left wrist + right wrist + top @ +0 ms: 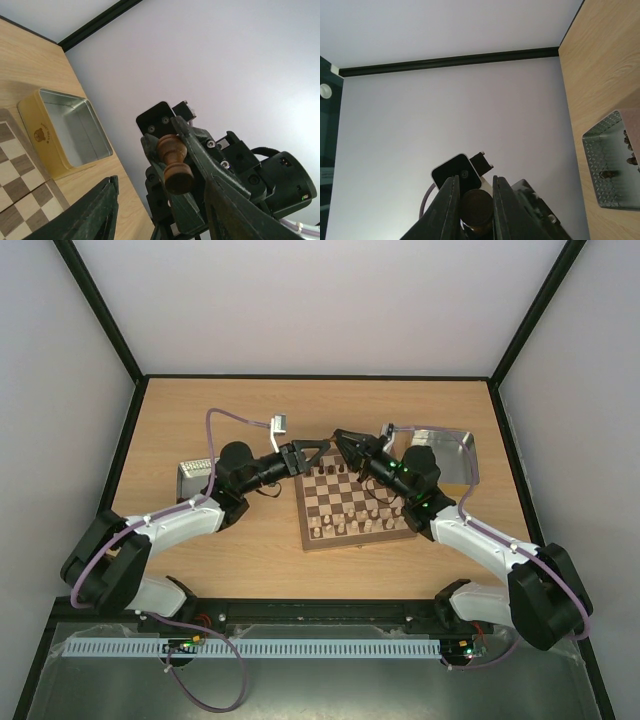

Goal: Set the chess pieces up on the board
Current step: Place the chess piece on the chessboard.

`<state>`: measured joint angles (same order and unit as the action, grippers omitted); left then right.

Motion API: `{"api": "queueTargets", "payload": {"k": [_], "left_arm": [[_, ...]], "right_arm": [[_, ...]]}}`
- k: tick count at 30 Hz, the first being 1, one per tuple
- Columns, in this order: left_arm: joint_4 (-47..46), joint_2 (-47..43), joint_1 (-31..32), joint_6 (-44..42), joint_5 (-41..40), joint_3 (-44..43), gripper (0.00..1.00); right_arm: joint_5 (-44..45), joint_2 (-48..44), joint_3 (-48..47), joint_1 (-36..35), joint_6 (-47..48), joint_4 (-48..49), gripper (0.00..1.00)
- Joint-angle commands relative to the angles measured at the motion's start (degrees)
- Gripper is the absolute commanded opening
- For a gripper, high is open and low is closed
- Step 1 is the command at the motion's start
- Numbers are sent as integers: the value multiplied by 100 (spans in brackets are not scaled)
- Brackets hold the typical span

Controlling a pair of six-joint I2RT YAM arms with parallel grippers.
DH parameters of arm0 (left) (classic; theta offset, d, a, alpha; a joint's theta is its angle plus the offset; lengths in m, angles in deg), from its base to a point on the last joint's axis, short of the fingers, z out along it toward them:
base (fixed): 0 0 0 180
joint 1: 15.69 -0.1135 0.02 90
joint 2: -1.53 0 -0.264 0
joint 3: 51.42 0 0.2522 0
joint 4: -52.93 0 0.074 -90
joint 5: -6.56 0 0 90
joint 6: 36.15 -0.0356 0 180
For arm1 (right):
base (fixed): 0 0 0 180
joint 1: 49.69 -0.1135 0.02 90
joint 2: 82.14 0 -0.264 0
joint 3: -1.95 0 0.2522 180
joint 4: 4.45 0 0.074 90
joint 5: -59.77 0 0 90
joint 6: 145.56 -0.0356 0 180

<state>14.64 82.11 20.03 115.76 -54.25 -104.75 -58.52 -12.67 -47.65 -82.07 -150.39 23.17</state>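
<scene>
The board (355, 505) lies mid-table with several dark chess pieces (384, 506) and pale ones standing on it. Both arms meet above its far edge. My right gripper (476, 202) is shut on one dark brown chess piece (476, 209). In the left wrist view that piece (175, 163) is tilted, base toward the camera, pinched between the right gripper's fingers (199, 150). My left gripper (165, 220) is open, its fingers (97, 212) spread wide on either side of the piece and apart from it. From above, the left gripper (318, 451) and right gripper (346, 445) almost touch.
A yellow-sided open metal tin (65, 132) sits beside the board's corner (15, 165); from above this tin (445, 455) is at the right. A patterned metal tray (615, 165) holding several small pieces stands at the table's left (195, 478). Walls enclose the table.
</scene>
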Motion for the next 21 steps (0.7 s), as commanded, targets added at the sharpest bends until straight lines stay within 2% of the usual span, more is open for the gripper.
{"api": "queueTargets", "payload": {"k": [1, 10, 15, 16, 18, 21], "left_arm": [[-206, -41, 38, -93, -127, -237, 45], [265, -3, 125, -402, -194, -342, 12], [926, -101, 136, -663, -426, -423, 5], [1230, -145, 139, -769, -516, -498, 5], [2013, -232, 137, -1102, -718, -692, 3], [3820, -263, 93, -1832, -1080, -1237, 3]], "right_arm": [[29, 27, -43, -40, 209, -142, 6], [29, 102, -64, -101, 316, -381, 6], [88, 104, -92, -102, 451, -504, 8], [137, 97, -109, -94, 557, -618, 12], [306, 45, -157, -93, 868, -1001, 30], [670, -190, -209, -64, 1463, -1852, 49]]}}
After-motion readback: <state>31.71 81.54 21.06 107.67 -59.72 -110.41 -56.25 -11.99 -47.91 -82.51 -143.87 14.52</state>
